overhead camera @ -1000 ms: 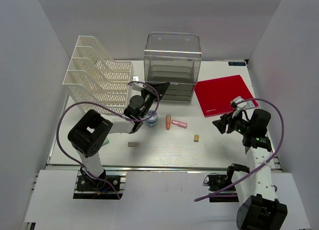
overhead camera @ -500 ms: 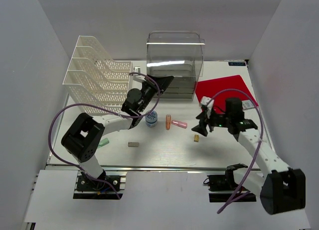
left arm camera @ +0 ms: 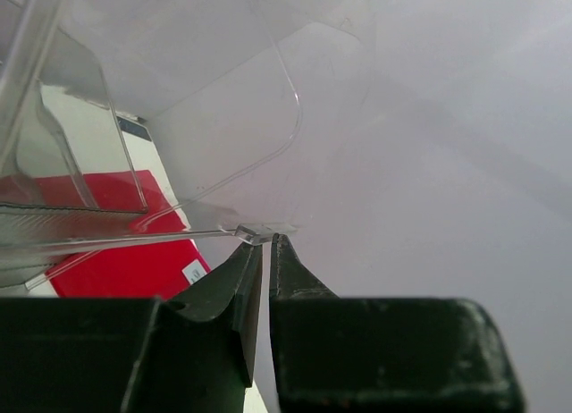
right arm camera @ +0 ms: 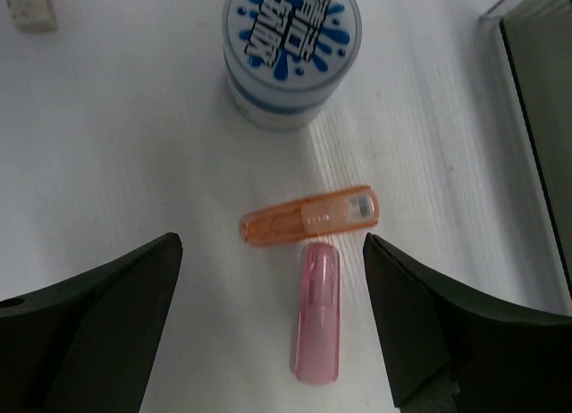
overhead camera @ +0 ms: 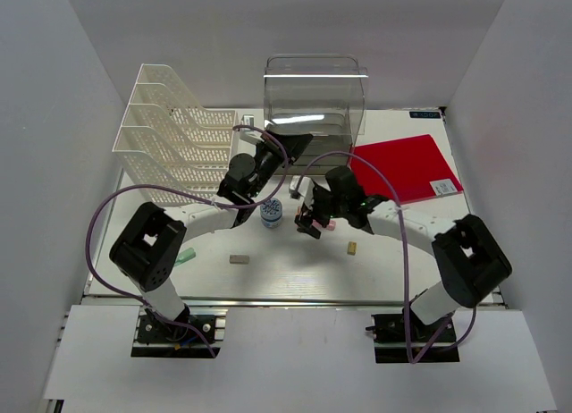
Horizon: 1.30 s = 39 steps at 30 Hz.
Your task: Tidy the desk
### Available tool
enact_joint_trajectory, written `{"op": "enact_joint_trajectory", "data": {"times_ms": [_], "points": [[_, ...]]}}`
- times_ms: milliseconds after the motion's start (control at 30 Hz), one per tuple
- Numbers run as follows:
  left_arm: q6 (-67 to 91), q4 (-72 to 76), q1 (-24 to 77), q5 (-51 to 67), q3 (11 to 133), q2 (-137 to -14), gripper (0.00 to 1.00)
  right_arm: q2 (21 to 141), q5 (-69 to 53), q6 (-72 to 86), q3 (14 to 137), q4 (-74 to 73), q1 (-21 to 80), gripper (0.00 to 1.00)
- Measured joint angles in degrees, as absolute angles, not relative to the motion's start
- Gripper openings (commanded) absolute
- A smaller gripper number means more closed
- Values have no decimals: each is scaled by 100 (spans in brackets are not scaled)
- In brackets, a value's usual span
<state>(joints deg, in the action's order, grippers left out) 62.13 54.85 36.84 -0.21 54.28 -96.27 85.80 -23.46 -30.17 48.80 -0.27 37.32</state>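
Top external is showing the worktop (overhead camera: 295, 270) under the arms, looking messy. The left fingers (left arm camera: 243, 288) are pinching the clear box (left arm camera: 223, 118); the right fingers (right arm camera: 98, 315) are hanging wide open over the orange tube (right arm camera: 308, 216).

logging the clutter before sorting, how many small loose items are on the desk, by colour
orange tube: 1
pink tube: 1
blue-and-white tub: 1
tan block: 1
grey-brown block: 1
green piece: 1
total on the desk: 6
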Motion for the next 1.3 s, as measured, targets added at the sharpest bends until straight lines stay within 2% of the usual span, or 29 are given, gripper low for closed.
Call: {"op": "enact_joint_trajectory", "data": {"times_ms": [333,800,900,1000,1100,1167,1200,1267,1300], "points": [[6213,5441,3647,-73,5428,-9620,0,9990,-1802,-2305,5500,1026,4512,89],[6215,5437,3566,-193,5557,-9620,0,10471,-1339,-1216,5614,2119,4657,89],[6215,5435,3559,-222,5557,-9620,0,10578,-1315,-1179,5651,2147,4676,86],[6222,5437,3559,-233,5557,-9620,0,10641,-1271,-1157,5675,2165,4703,74],[6235,5437,3559,-237,5566,-9620,0,10707,-1216,-1170,5743,2185,4722,48],[6237,5437,3557,-235,5572,-9620,0,10733,-1205,-1194,5756,2222,4744,38],[6239,5433,3559,-235,5583,-9620,0,10733,-1199,-1203,5756,2231,4759,28],[6239,5417,3559,-237,5601,-9620,0,10733,-1197,-1245,5756,2241,4777,16],[6239,5415,3559,-237,5610,-9620,0,10733,-1201,-1262,5756,2244,4781,5]]}}
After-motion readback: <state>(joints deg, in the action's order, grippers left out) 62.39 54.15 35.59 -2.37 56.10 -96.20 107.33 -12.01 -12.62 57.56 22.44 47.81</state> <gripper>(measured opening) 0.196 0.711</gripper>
